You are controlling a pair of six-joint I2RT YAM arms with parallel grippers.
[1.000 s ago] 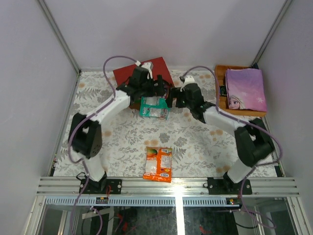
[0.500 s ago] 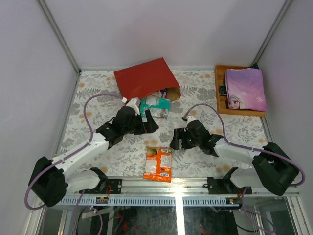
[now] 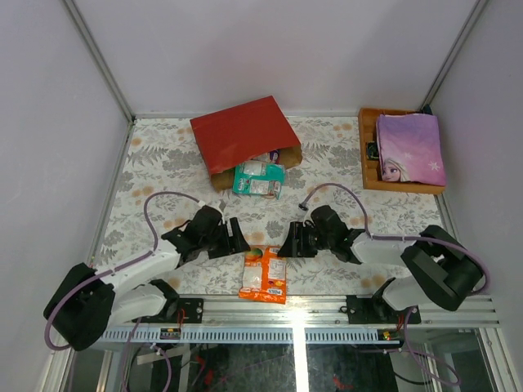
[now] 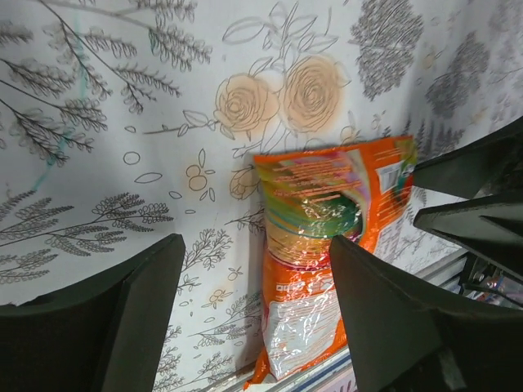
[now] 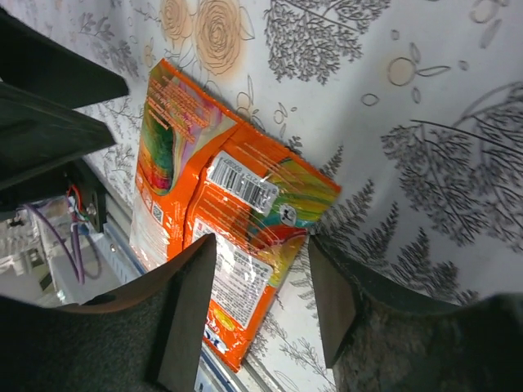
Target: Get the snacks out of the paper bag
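Observation:
The red paper bag (image 3: 243, 133) lies on its side at the back, its mouth facing the front. A teal packet (image 3: 258, 178) lies just outside the mouth, and a bit of another packet (image 3: 273, 155) shows inside it. An orange packet (image 3: 265, 273) lies flat near the front edge. My left gripper (image 3: 239, 245) hangs low at its upper left and my right gripper (image 3: 287, 245) at its upper right, both open and empty. In the left wrist view the orange packet (image 4: 323, 237) lies beneath the gripper (image 4: 255, 245). In the right wrist view the gripper (image 5: 261, 241) straddles a corner of the packet (image 5: 216, 208).
An orange wooden tray (image 3: 367, 151) at the back right holds a flat purple princess item (image 3: 409, 147). A metal rail (image 3: 286, 310) runs along the front edge just below the orange packet. The other gripper's black fingers (image 4: 470, 196) show in each wrist view.
Both arms have drawn back from the bag's mouth to the front, down beside the orange packet. The teal packet stays in front of the bag. Both sets of jaws have narrowed somewhat.

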